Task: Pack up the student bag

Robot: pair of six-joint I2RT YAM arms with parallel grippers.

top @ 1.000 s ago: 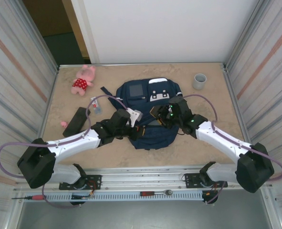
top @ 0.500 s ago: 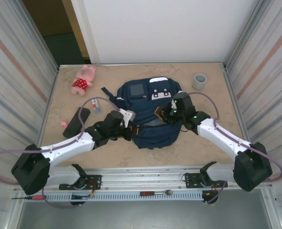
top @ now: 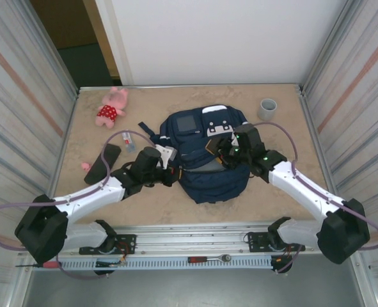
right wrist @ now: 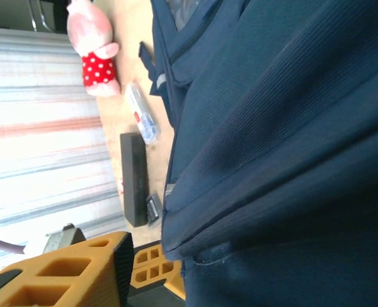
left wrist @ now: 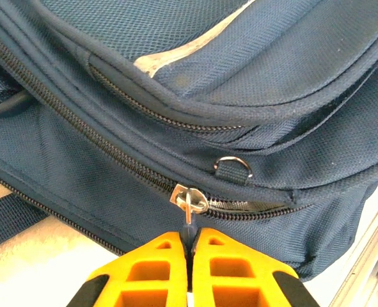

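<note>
mid-table, a little nearer the right edge than the left: bag (top: pixel 208 153), lying flat, grey panel and white patch toward the far edge. at its near left side, left gripper (left wrist: pixel 190 242), clenched on the metal zip pull (left wrist: pixel 187 206), just below a small metal ring (left wrist: pixel 232 167). on top of the bag's right half, right gripper (top: pixel 222 152), close against navy fabric; can't tell whether clenched or released. near the far left corner, pink plush (top: pixel 112 107); near the far right corner, grey cup (top: pixel 267 109); by the left edge, black case (top: pixel 103 163), with a clear packet (top: pixel 128 142) between it and the bag.
</note>
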